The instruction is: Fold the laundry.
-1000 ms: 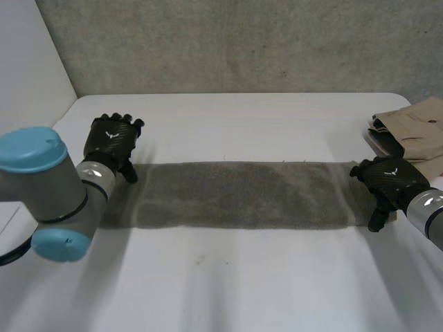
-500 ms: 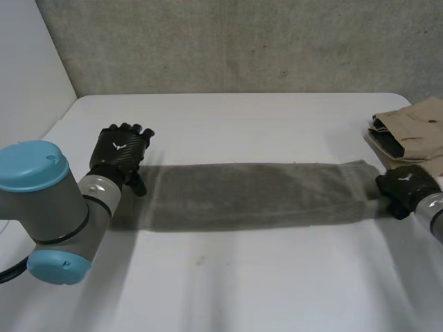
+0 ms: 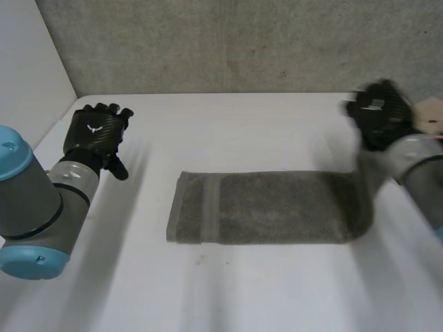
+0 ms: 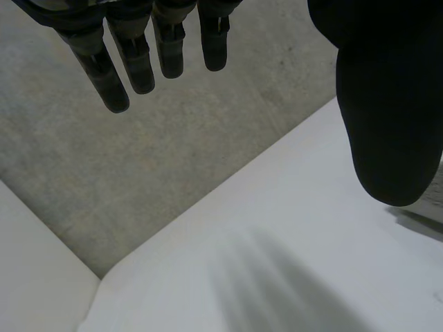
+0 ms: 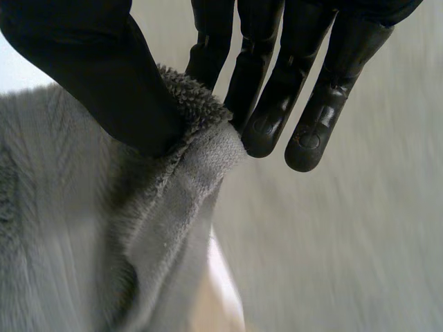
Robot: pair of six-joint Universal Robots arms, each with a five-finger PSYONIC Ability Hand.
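A grey towel [image 3: 270, 207] lies as a long strip across the middle of the white table [image 3: 242, 290]. Its right end rises off the table to my right hand [image 3: 377, 114], which is raised near the far right. In the right wrist view that hand [image 5: 277, 76] pinches the towel's edge [image 5: 201, 131] between the thumb and the fingers. My left hand [image 3: 93, 135] hovers left of the towel, well apart from its left end. In its own wrist view the left hand [image 4: 387, 104] has straight fingers with nothing between them.
Folded tan clothes [image 3: 432, 114] lie at the table's far right edge, just behind my right hand. A grey wall [image 3: 228, 41] runs along the table's back edge, and a white panel [image 3: 28, 62] stands at the left.
My right hand closed on the towel's right end and lifted it up and back. The towel slid right. My left hand came off its left end and moved left.
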